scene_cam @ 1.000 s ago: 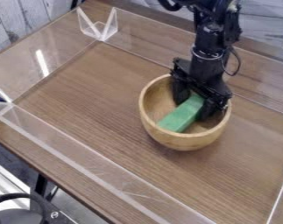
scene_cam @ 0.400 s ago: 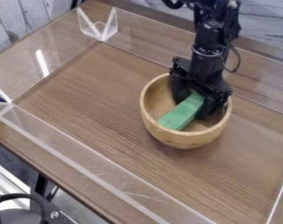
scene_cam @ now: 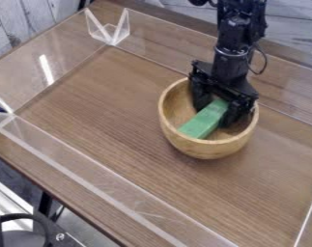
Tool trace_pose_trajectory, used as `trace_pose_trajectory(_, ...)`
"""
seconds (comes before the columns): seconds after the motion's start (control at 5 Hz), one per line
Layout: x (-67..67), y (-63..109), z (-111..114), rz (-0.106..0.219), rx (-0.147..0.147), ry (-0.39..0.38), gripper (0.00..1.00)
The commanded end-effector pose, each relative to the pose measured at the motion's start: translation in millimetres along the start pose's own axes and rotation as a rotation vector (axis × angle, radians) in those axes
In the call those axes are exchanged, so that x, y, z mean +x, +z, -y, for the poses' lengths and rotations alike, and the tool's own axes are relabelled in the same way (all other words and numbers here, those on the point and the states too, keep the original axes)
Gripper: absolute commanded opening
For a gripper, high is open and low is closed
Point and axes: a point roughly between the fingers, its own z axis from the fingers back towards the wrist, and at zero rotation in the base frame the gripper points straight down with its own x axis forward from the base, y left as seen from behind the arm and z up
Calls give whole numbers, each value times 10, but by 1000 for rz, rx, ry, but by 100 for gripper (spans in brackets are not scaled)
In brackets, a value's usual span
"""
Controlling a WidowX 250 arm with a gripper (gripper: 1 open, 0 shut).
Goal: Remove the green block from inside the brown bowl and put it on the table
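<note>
The brown bowl (scene_cam: 184, 140) sits on the table (scene_cam: 100, 111) right of centre. Inside it lies the green block (scene_cam: 201, 123), slanting from lower left up to the right. My black gripper (scene_cam: 220, 105) points straight down into the bowl with its jaws open, the fingers straddling the block's upper end. One finger (scene_cam: 198, 93) stands just left of the block's upper end, the other (scene_cam: 242, 108) to the right. I cannot tell whether the fingers touch the block. The block's upper end is hidden behind the gripper.
Low clear acrylic walls (scene_cam: 48, 159) run along the table's edges, with a clear corner piece (scene_cam: 109, 27) at the back left. Dark cables and an object (scene_cam: 23, 232) lie below the front edge.
The bowl, with the block in it, has shifted slightly to the right. The gripper has turned a little and stays open down in the bowl.
</note>
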Motion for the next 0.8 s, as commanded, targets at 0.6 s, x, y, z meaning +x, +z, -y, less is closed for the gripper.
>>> trace_pose_trajectory(0.6,-162,-47,-222,-96,28,50,100)
